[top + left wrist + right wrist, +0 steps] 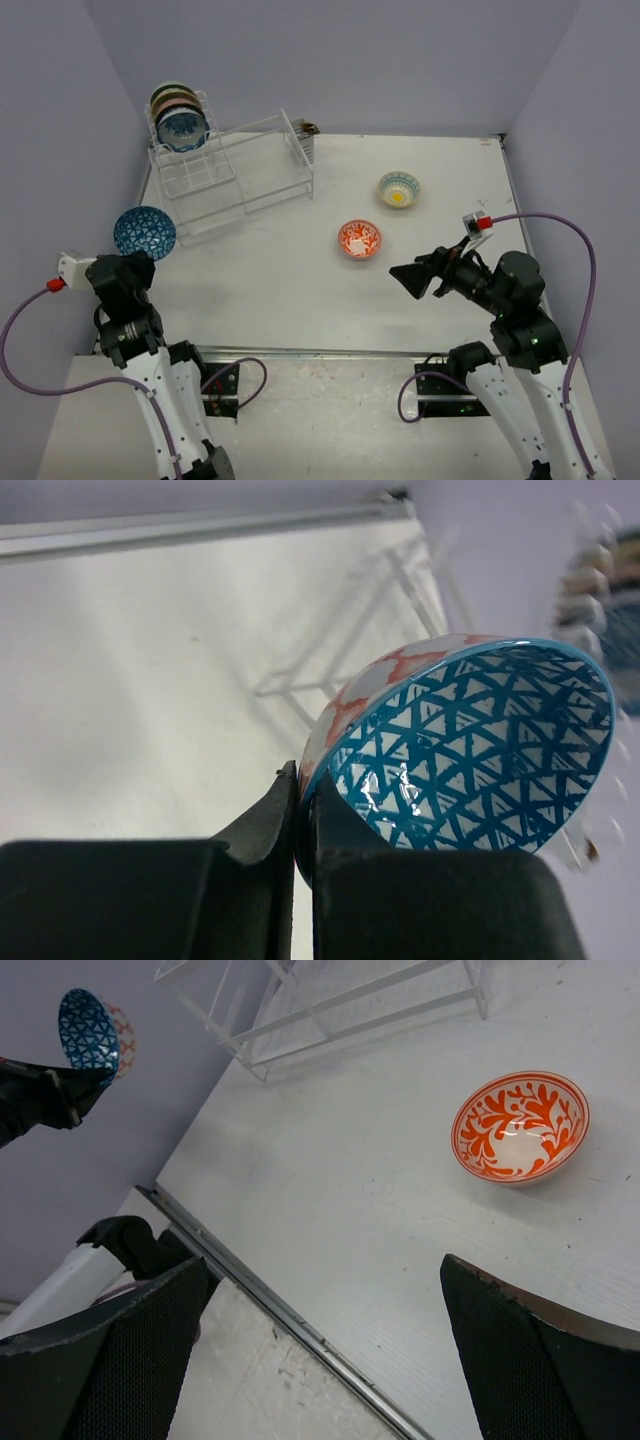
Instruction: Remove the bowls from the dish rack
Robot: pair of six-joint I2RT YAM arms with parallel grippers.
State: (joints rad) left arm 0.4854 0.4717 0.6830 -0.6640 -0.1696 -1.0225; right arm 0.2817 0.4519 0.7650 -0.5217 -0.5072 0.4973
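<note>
The left arm (150,370) rises from its base at 7 o'clock on the desk (270,290) and bends toward 11 o'clock. Its wrist is over the desk's left edge. The left end effector (140,256) is pinched narrow on the rim of 1 teal bowl (145,232). In the left wrist view one finger lies inside the rim and the other outside it. The bowl is held off the desk, at about 9 o'clock. It is just beside the near left corner of the dish rack (240,175). Its inside has a blue triangle pattern, and its outside is white with orange-red lines.

The right arm (520,330) comes up from 5 o'clock and reaches toward 9 o'clock. The right end effector (408,278) stands wide with nothing between its fingers. It hangs over the desk at 4 o'clock from the orange-red bowl (359,239).

2 bowls sit upright on the desk, well apart from the rack. The orange-red one is near the centre. The yellow-flower bowl (398,188) is at 1 o'clock from it.

There is 1 clear rack, at 10 to 11 o'clock. The racked bowls (180,118) stand on edge in its tall far left tier. About 4 rims show, the front one blue, but I cannot tell the exact count. The lower tier holds no bowls.
</note>
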